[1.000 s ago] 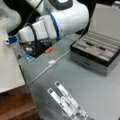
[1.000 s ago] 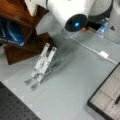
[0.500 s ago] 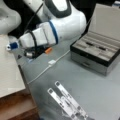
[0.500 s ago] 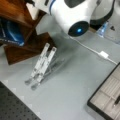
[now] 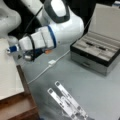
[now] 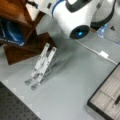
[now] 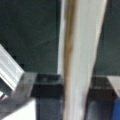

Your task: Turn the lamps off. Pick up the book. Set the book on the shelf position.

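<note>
Arm: the white arm (image 5: 62,27) reaches across from 1 o'clock toward 9 o'clock in a front view, its wrist low over the edge of the book.
Claw: the claw (image 5: 18,53) sits at the far end of the wrist, at 9 o'clock in that view, right at the book's near edge. It is pinched on the book.
Book: the book (image 5: 8,72) is held upright in the claw, a pale sheet at 8 o'clock in a front view, resting on the wooden block. In the wrist view a pale, upright edge with a brownish streak (image 7: 80,60) fills the middle, close against the camera; it may be the book seen edge-on, but I cannot say for sure.
Shelf: the reddish-brown block (image 5: 20,107) shows at 7 o'clock beneath the book in a front view; in a front view dark wood (image 6: 27,47) sits at 10 o'clock.
Strips: two narrow silver strips (image 5: 66,101) lie side by side on the grey surface (image 5: 95,87) at 6 o'clock; they also show left of centre in a front view (image 6: 41,66), just beside the wood.
Case: the grey case (image 5: 97,51) stands open at 3 o'clock, well apart from the claw.
Cable: a white cable (image 5: 51,63) runs across the surface between the arm and the strips.
</note>
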